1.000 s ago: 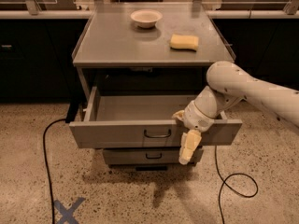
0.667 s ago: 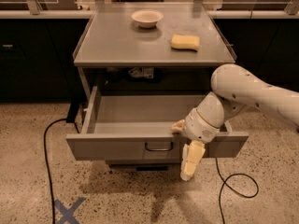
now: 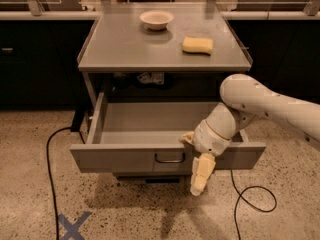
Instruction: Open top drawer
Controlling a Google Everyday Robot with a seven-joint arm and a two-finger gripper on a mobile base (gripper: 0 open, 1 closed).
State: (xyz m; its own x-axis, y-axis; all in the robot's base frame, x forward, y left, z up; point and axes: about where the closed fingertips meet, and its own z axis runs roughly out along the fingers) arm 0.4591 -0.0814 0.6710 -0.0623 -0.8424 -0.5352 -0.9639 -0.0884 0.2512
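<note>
The top drawer (image 3: 120, 159) is a wide grey metal drawer pulled well out of the cabinet. Its plain grey tray (image 3: 155, 121) shows and holds nothing I can see. A small dark wire handle (image 3: 170, 158) sits at the centre of the front panel. My gripper (image 3: 197, 159) is at the front panel just right of the handle, reaching over the panel's top edge and hanging down in front of it. The white arm (image 3: 270, 104) comes in from the right. The lower drawers are almost wholly hidden beneath the open one.
A white bowl (image 3: 156, 19) and a yellow sponge (image 3: 197, 45) lie on the cabinet top (image 3: 120, 49). Black cables run on the floor at left (image 3: 50, 174) and right (image 3: 255, 199). A blue tape X (image 3: 72, 226) marks the floor. Dark cabinets stand behind.
The top drawer has slid further out toward the camera. My gripper has moved with its front panel, toward the camera.
</note>
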